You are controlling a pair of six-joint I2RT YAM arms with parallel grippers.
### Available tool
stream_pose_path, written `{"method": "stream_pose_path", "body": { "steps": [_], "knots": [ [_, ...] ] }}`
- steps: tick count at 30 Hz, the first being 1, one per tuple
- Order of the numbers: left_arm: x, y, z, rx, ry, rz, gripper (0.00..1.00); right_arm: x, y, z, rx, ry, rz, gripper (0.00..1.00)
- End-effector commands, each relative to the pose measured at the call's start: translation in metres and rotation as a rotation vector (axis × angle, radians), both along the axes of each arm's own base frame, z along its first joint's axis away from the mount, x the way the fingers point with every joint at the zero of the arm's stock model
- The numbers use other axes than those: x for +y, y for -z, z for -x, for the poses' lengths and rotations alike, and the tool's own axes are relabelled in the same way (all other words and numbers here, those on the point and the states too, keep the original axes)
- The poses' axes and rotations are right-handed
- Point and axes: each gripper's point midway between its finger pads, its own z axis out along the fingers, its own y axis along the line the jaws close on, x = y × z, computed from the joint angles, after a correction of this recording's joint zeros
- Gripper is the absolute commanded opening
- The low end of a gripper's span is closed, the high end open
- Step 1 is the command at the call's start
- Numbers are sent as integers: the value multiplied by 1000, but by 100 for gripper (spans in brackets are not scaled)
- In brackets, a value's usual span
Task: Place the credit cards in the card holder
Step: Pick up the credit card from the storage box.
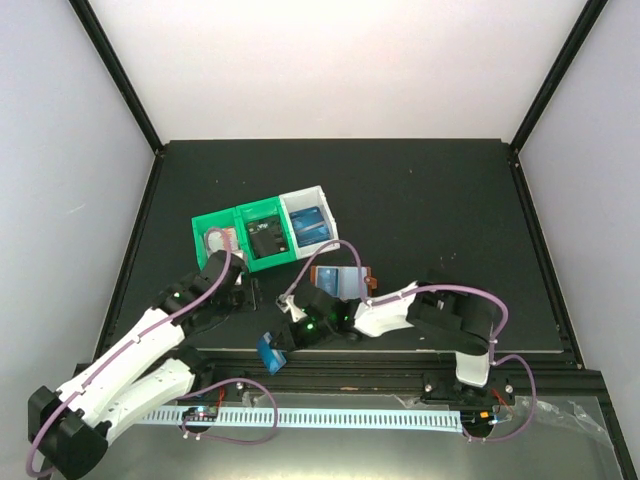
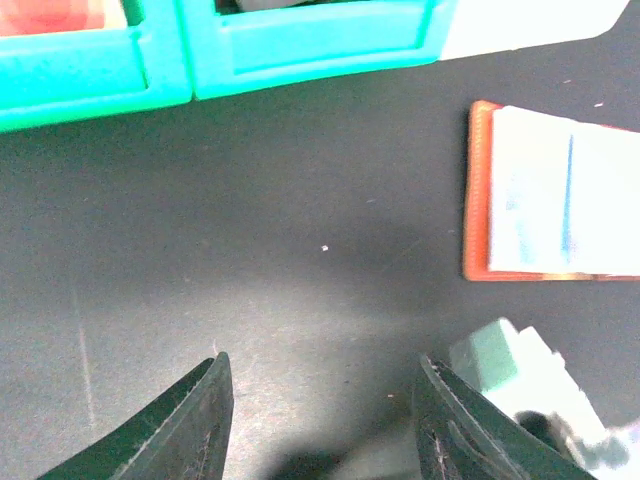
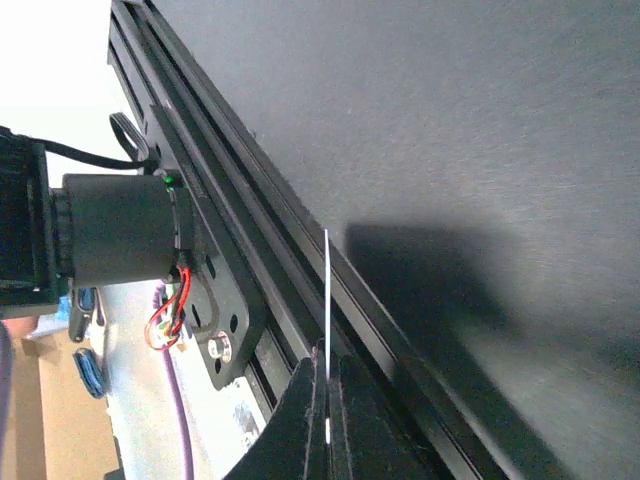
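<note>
Risks first.
- Slip or twist of the blue card (image 1: 269,354) in the right gripper (image 1: 283,345): pinched tight by one thin edge only, hanging near the table's front rail (image 3: 250,270), well apart from the card holder (image 1: 340,280). Likely cause: slick plastic against narrow fingertips (image 3: 300,420). If dropped here, probably lost over the rail.
- Jamming at the pocket mouth: soft clear sleeve, stiff card. A skewed approach would likely buckle the sleeve or shove the whole holder across the mat.
- Nothing pinning the holder down. Left gripper (image 2: 320,400) parted about halfway, grasping nothing, hovering over bare mat just beside the holder and near the green bin (image 2: 200,60).
- Crowding: both wrists close together near the holder, so arm contact is possible on the way in.

Materials and shapes.
- Blue card: rigid, glossy, flat; a hairline white sliver seen edge-on from the right wrist.
- Card holder: lying open and flat, reddish-brown leather border (image 2: 480,190), greyish translucent pockets (image 2: 560,190) with a faint blue seam.
- Green bin and white bin (image 1: 303,196): moulded hard plastic, square walls, more cards inside.
- Table mat: matte black, finely scuffed.
</note>
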Motion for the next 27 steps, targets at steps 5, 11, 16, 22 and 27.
{"method": "stream_pose_path", "body": {
  "steps": [5, 11, 16, 22, 27],
  "knots": [
    [-40, -85, -15, -253, 155, 239, 61, -32, -74, -52, -56, 115, -200, 1],
    [-82, -137, 1, -398, 399, 482, 82, -79, -123, -101, -138, 260, -268, 1],
    [-94, -151, 6, -406, 457, 556, 99, -116, -166, -124, -240, 385, -288, 1],
    [-115, -182, 11, -465, 568, 696, 99, -153, -209, -132, -311, 512, -336, 1],
    [-132, -197, 9, -437, 622, 793, 99, -173, -249, -133, -346, 564, -435, 1]
  ]
}}
